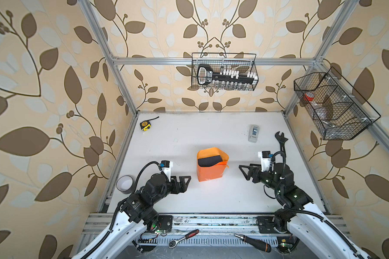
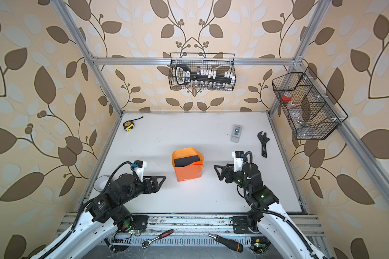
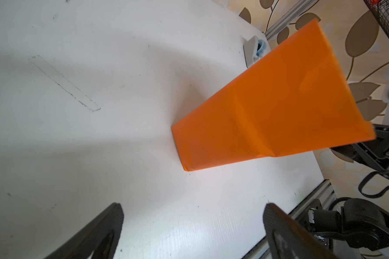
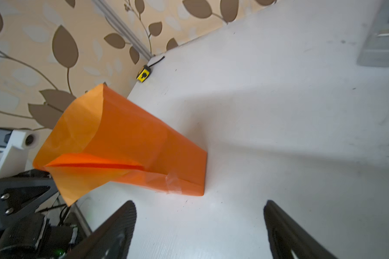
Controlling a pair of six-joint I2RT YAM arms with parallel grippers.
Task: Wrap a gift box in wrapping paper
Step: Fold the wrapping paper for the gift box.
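- Box (image 1: pixel 209 162): at the centre of the desk (image 1: pixel 189 143), standing inside the paper (image 1: pixel 210 173). Only its black top shows in both top views. Its sides are hidden, and it is unseen in the wrist views.
- Paper: upright open-topped sleeve round the box, upper edges loose and flaring. Clear tape (image 4: pixel 173 181) lies over the seam, low down.
- Left gripper (image 1: pixel 185 183): 8 o'clock of the paper, clear of it; fingers spread, empty.
- Right gripper (image 1: pixel 244 172): 3 o'clock, near the paper, not touching; fingers spread, empty.
- Dispenser (image 1: pixel 253 133): 1 o'clock.
- Wrench (image 1: pixel 281 140): 2 o'clock, handle end hidden behind the right arm.
- Roll (image 2: pixel 100 181): 9 o'clock, at the desk edge, part-hidden by the left arm.
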